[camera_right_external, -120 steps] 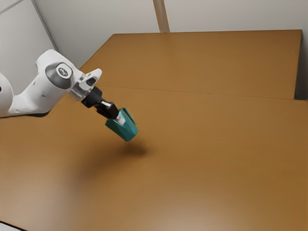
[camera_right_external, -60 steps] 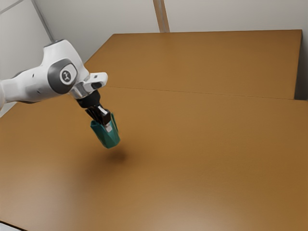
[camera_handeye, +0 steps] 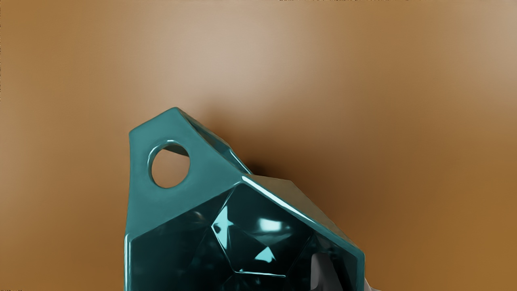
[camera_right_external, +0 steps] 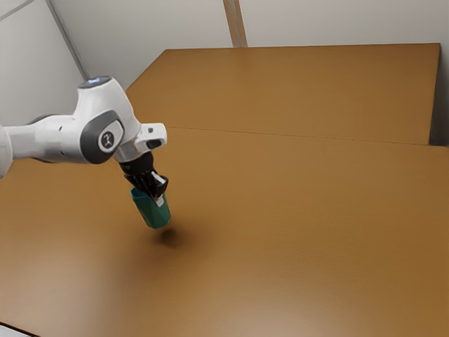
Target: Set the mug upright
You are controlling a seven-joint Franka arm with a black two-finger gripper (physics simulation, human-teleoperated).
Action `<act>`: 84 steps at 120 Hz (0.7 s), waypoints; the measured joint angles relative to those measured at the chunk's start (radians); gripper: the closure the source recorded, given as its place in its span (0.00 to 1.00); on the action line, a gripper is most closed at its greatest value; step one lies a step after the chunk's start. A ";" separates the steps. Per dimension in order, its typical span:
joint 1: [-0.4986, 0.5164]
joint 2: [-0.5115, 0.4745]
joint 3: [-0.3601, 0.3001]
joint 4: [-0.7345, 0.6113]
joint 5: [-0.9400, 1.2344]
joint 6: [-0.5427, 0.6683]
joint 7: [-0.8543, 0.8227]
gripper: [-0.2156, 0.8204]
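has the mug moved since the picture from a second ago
Yes: the mug has shifted toward the exterior view's left and lower in that view, and is now farther from the table seam and the wall strip

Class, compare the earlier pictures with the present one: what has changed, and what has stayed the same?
Since the first picture, the arm has carried the mug toward the exterior view's left and lower in that view, turning it nearer to upright, though it still leans. Nothing was newly gripped or let go: the claw still holds the mug above the table.
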 joint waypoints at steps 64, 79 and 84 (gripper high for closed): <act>-0.009 0.010 -0.015 -0.068 0.013 0.116 -0.169 0.97; -0.008 0.022 -0.015 -0.076 0.013 0.133 -0.194 0.97; -0.008 0.026 -0.015 -0.076 0.013 0.137 -0.201 0.97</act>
